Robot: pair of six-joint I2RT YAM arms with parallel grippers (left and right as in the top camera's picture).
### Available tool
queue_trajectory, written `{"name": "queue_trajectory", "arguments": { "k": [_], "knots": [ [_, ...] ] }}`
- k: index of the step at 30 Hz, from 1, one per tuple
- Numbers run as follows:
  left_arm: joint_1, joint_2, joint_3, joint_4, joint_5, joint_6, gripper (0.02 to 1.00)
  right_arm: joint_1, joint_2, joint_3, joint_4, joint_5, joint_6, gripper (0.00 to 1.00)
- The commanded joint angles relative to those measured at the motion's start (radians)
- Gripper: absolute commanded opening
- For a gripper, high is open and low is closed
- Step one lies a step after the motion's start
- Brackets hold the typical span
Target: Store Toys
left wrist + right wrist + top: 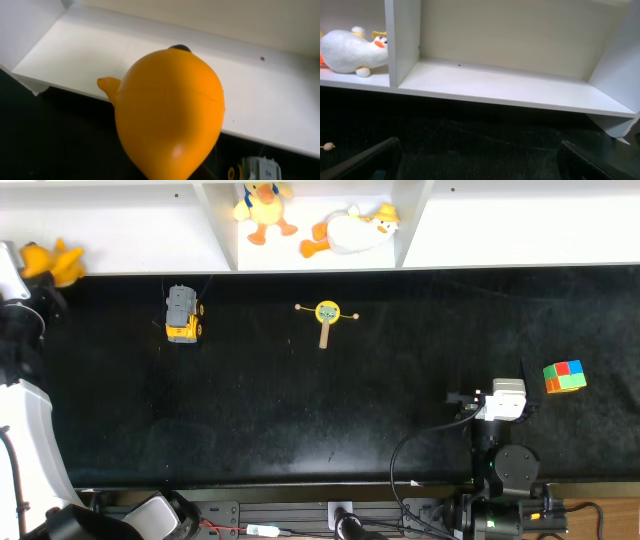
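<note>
left end effector (38,275) pinching orange toy (170,112) at front edge of shelf (280,110), left bay. toy hides its fingers in wrist cam. truck (182,313) is cut off there, whole in top cam. right end effector (480,162) spread wide over desk (300,410).

The top camera looks down from high up on the black table (300,410), with the white shelf (500,240) at the far edge. The left wrist camera faces the shelf, close to an orange toy (170,110). The right wrist camera sits low, facing the shelf. It and the top camera both see the white duck (350,52).
</note>
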Motion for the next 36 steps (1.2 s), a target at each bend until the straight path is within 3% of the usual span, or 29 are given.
{"name": "queue_trajectory", "arguments": {
  "k": [1, 16, 36],
  "knots": [
    [-0.001, 0.029, 0.023, 0.033, -0.043, -0.052, 0.093, -0.003, -0.007, -0.013, 0.004, 0.008, -0.003, 0.996],
    [-0.037, 0.211, 0.174, -0.001, -0.039, -0.058, 0.106, -0.003, -0.007, -0.013, 0.004, 0.008, -0.003, 0.996],
    [-0.082, 0.315, 0.179, 0.059, -0.087, -0.054, 0.128, -0.003, -0.007, -0.013, 0.004, 0.008, -0.003, 0.996]
  ]
}}
